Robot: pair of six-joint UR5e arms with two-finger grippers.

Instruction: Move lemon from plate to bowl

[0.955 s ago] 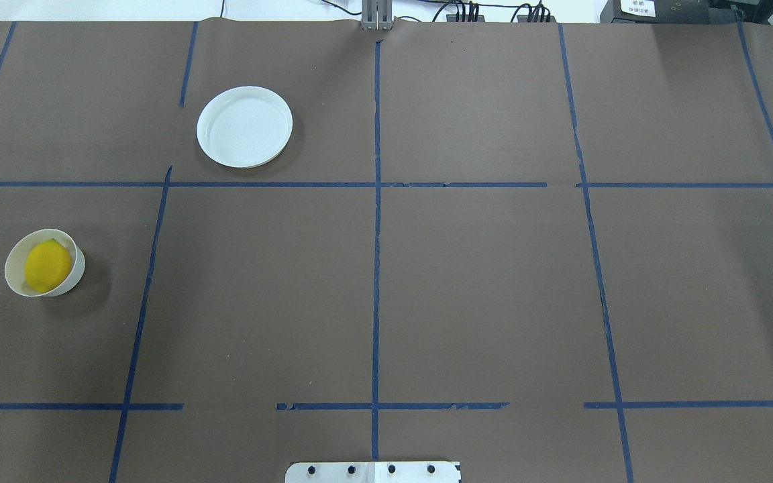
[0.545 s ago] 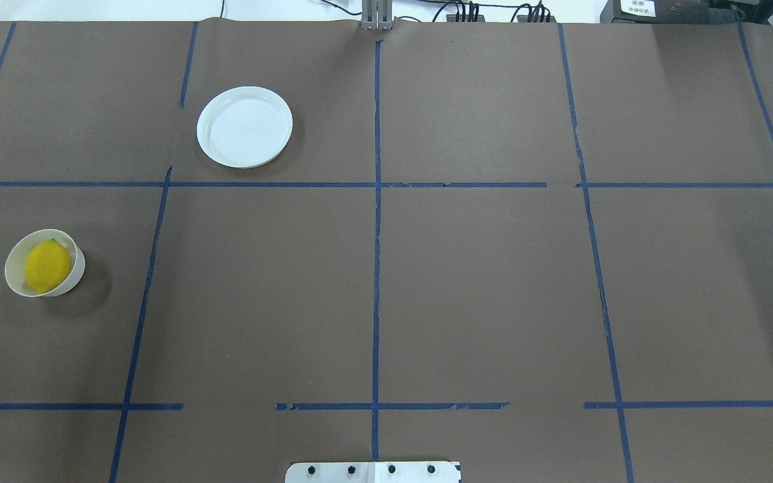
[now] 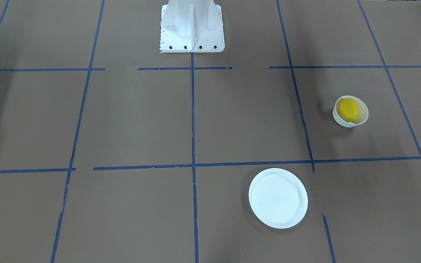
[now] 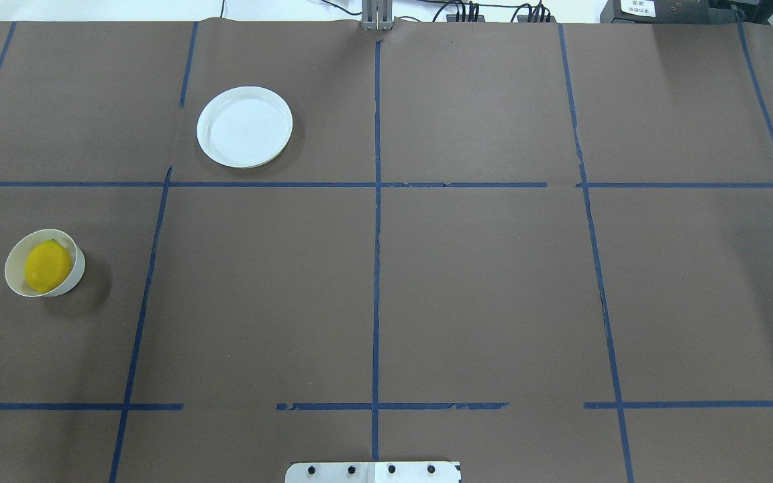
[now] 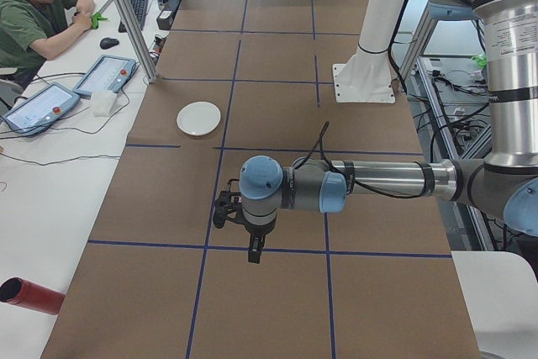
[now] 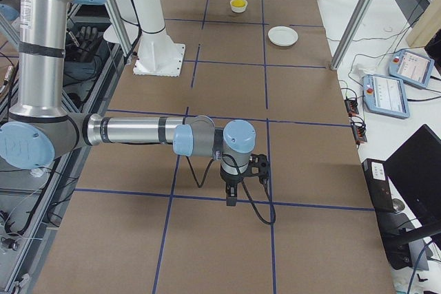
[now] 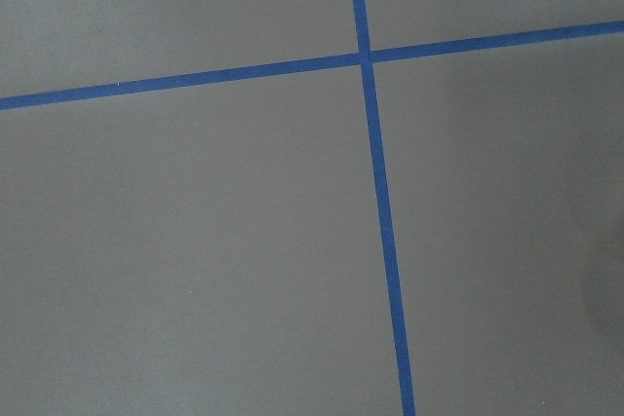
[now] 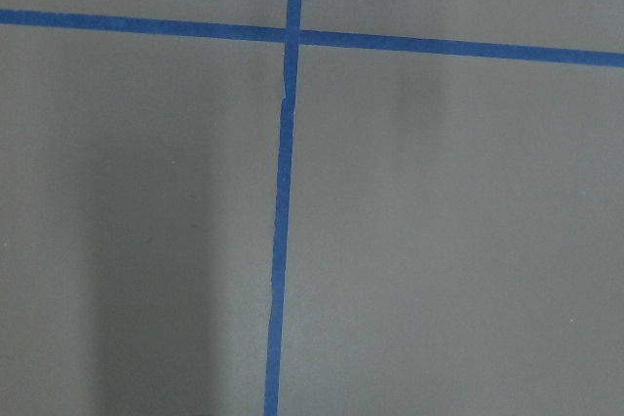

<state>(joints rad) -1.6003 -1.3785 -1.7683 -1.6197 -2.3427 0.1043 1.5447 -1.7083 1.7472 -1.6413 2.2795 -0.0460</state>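
We look over a wide brown paper-covered counter [image 4: 494, 268] marked into squares with blue tape lines [image 4: 376, 268]. Both grey robot arms hang low over bare paper, well apart from the task's things. The left gripper [image 5: 252, 253] and the right gripper [image 6: 231, 199] show only in the side views, so we cannot tell whether their fingers are apart or together.

The flat round white plate [image 4: 244, 126] sits bare in the upper left of the overhead view. The small deep white bowl [image 4: 77, 274] stands at the left edge, and the bright yellow oval lemon [image 4: 47, 266] lies inside it. We judge the move done; nothing more is called for than keeping both arms clear.

The white robot pedestal [image 3: 192, 25] stands at the counter's edge. Beside the counter, a seated operator in a green shirt [image 5: 34, 18] works near blue-framed tablets [image 5: 105, 75].
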